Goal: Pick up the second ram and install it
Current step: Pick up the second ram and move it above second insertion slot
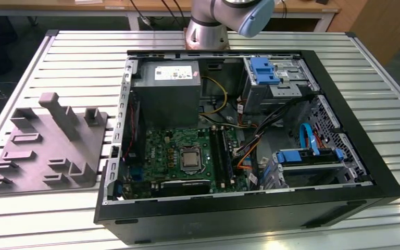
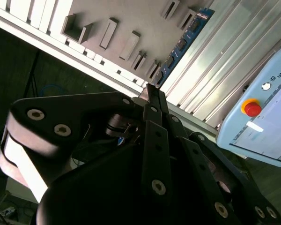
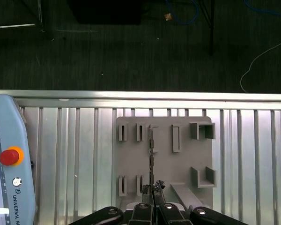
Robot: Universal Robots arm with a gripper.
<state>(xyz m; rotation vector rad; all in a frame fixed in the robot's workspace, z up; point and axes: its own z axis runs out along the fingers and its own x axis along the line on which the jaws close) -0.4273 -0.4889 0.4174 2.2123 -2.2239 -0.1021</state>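
Note:
The second ram [image 3: 151, 150] is held on edge in my gripper above the grey slotted holder block [image 3: 182, 164], seen as a thin dark line in the first wrist view. In the second wrist view the ram [image 2: 182, 44] shows its blue board and black chips. My gripper [image 3: 152, 190] hangs well above the holder, holding the stick. Its fingers meet at the tips and it is shut on the stick; the gripper [image 2: 150, 90] looks the same in the second wrist view. The holder block [image 1: 40, 151] lies at the exterior view's left. The green motherboard [image 1: 186, 151] with its long black slots [image 1: 221, 151] sits in the open computer case [image 1: 339, 130].
A slatted metal table [image 1: 82, 57] carries the case and the holder. A pale blue teach pendant [image 3: 4, 159] with a red button rests on the table beside the holder. The power supply [image 1: 165, 91], drive cages and cables crowd the case. The table's edge [image 3: 140, 95] runs just beyond the holder.

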